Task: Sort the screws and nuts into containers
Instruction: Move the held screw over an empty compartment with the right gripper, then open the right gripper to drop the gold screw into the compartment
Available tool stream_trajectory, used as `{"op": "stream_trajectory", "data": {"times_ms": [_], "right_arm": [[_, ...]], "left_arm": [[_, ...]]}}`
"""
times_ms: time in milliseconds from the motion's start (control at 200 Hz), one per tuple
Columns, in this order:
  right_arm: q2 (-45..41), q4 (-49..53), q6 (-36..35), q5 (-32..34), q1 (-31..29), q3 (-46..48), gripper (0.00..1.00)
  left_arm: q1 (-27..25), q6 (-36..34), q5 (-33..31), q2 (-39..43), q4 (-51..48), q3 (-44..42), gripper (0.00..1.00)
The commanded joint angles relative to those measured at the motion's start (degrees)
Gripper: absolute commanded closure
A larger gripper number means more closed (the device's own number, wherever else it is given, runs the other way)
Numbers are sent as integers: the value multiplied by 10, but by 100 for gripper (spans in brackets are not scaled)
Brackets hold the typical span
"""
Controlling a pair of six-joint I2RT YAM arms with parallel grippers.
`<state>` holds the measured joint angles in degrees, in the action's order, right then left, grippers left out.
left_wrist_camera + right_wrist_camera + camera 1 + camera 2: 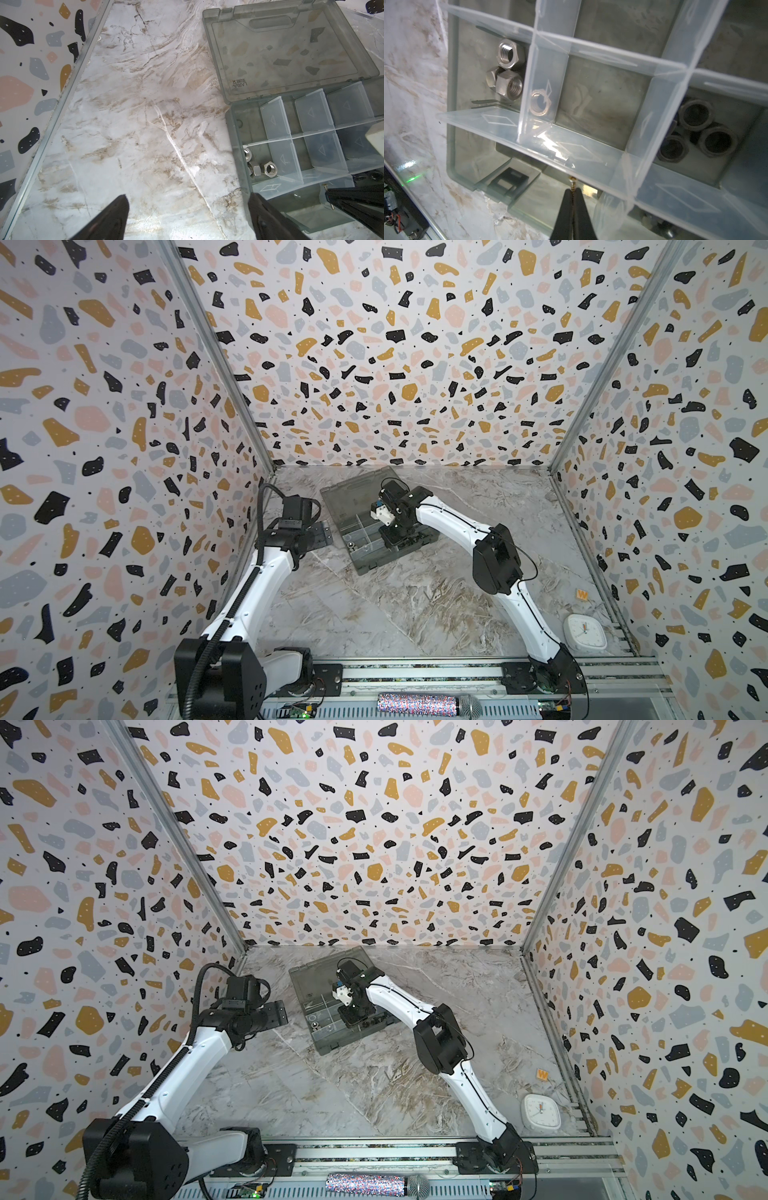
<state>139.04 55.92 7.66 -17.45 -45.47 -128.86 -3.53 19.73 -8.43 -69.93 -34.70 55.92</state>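
We found the right pincer [572,194] closed tight on a small brass-coloured screw [573,182], gripped across its shank. The pincer hung over the organizer box [451,99], at the long compartment along the box's latch edge. The screw was just short of the pale divider [529,143] bounding that compartment. The left wrist view showed the same hold, with the screw [324,186] nipped between the black tips.

Within the box, silver nuts [508,68] lay together in the corner compartment across that divider. One more silver nut [538,102] showed through a cross wall, and we could not tell on which side of it the nut lay. Black nuts [695,133] sat grouped in a compartment further along the same row. The lid [291,52] lay folded back flat from the box's hinge edge.

The left pincer [187,195] stood wide open and empty, near the box's short end by the silver nuts.

We saw no loose hardware on the bench [374,614] around the box. In our judgement the sorting was nearly complete. The nuts were binned by kind, and the held screw was yet to be released into its compartment. The compartments beneath the right arm were hidden from us.
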Motion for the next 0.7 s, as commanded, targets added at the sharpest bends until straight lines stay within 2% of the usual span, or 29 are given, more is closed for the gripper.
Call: {"op": "stream_trajectory", "data": {"times_ms": [0,190,441,571,696], "right_arm": [[-3,7,4,-6,0,-8,95],[-6,6,10,-2,-1,-8,76],[-24,13,11,4,-2,-16,74],[-50,35,10,30,-1,-36,73],[-94,42,8,59,-1,-2,73]], "left_arm": [[3,-5,5,-4,6,12,9],[3,-10,13,-2,8,12,7],[3,-11,7,10,8,10,7],[3,-9,20,10,13,14,7],[3,-3,40,10,24,12,7]]}}
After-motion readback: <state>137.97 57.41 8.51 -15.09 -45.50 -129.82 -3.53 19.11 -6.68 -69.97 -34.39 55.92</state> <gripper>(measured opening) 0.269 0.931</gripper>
